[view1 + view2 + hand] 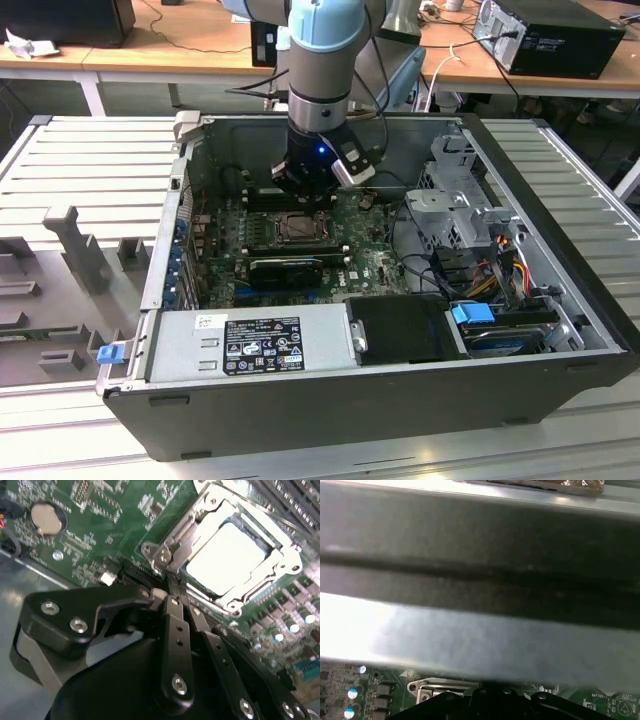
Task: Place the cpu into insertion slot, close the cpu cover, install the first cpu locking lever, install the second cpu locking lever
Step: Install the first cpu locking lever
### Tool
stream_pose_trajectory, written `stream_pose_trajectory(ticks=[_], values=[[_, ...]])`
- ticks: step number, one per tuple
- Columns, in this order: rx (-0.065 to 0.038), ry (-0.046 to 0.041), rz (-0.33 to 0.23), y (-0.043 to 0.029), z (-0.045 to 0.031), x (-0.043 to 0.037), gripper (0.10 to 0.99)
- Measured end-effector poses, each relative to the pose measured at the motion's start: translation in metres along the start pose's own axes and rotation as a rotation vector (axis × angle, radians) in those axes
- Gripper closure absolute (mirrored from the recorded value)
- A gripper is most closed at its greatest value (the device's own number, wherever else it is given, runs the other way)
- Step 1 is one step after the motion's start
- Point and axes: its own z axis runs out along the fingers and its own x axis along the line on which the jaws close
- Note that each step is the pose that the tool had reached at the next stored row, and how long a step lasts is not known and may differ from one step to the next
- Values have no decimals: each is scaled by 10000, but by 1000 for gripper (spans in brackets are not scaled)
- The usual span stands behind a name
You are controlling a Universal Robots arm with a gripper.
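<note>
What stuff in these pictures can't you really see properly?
- The robot's black hand: in the second wrist view its own dark body hides the tips, so open or shut is unclear.
- The square dark-rimmed socket: in the exterior view, too small to see the chip.
- The green circuit board: in the first wrist view, a blurred grey metal bar covers most of it.

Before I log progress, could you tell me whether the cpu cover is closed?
Closed: the cpu cover lies flat, framing the cpu.
</note>
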Motion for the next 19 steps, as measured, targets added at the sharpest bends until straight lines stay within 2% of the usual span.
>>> stream_pose_trajectory(ticks=[3,8,15,19], values=[[-22,-1,2,-1,0,1,980],[-25,-2,1,10,-100,-1,980],[-25,-2,0,-27,-106,2,980],[-25,-2,1,-78,-111,8,980]])
